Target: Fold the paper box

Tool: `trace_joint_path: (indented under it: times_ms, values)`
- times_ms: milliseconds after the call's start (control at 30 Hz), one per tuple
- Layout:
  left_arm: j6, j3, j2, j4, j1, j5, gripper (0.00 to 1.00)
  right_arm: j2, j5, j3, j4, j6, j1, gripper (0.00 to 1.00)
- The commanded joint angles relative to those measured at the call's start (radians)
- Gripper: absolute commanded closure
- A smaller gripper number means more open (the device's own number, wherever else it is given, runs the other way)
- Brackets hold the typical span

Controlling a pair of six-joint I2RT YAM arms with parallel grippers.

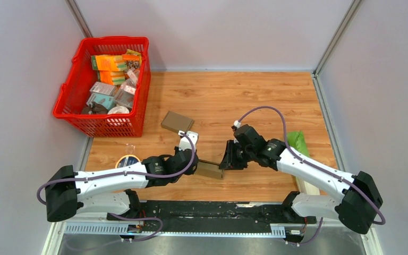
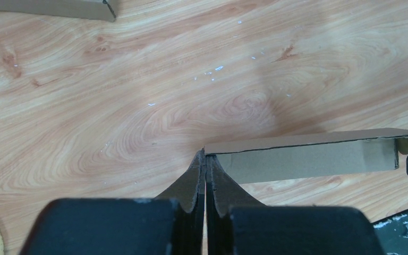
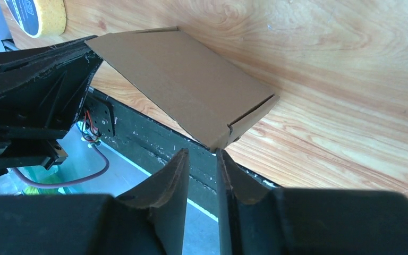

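Left tool point(image 2: 205, 158): fingers pressed together, pinching the thin end corner of the paper box point(image 3: 180, 79). The left wrist view shows the corner entering right at the fingertips, with the box body running off to the right.

Paper box: brown cardboard, folded into a box shape, in the middle of the scene between the two arms and close to the near edge of the bench point(image 1: 218, 101). In the right wrist view it sits tilted, with its lower corner reaching over the black rail along the bench front. One end flap at that corner shows a slit and stands slightly out of line.

Right tool point(image 3: 202, 155): fingers spread by a narrow gap, nothing between them. The tips are just beside the lower corner of the box. Whether they touch it cannot be told.

Other items: a second cardboard box point(image 1: 177, 122) lies on the bench beyond the left arm, apart from the held one. A roll of tape point(image 1: 128, 160) lies near the left forearm. A red basket point(image 1: 114, 39) holding assorted packets stands at the far left corner. A green packet point(image 1: 297, 141) lies on the right side of the bench, behind the right arm.
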Motion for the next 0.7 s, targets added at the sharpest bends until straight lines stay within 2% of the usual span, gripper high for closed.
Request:
trace_joint_path:
  times_ms: [0, 267, 400, 567, 667]
  values:
    - [-0.017, 0.024, 0.024, -0.024, -0.017, -0.019, 1.0, 0.025, 0.024, 0.057, 0.006, -0.051, 0.003, 0.76]
    - [-0.037, 0.031, 0.028, -0.03, -0.039, -0.043, 1.0, 0.054, 0.009, 0.005, 0.075, 0.03, 0.001, 0.85]
    - [-0.066, 0.014, 0.019, -0.035, -0.063, -0.071, 1.0, 0.038, -0.006, -0.073, 0.147, 0.093, 0.001, 0.91]
    - [-0.102, -0.016, 0.005, -0.029, -0.08, -0.089, 1.0, 0.001, -0.032, -0.173, 0.305, 0.158, -0.01, 0.92]
    - [-0.113, -0.028, -0.007, -0.03, -0.092, -0.096, 1.0, -0.004, -0.045, -0.201, 0.342, 0.153, -0.011, 0.92]
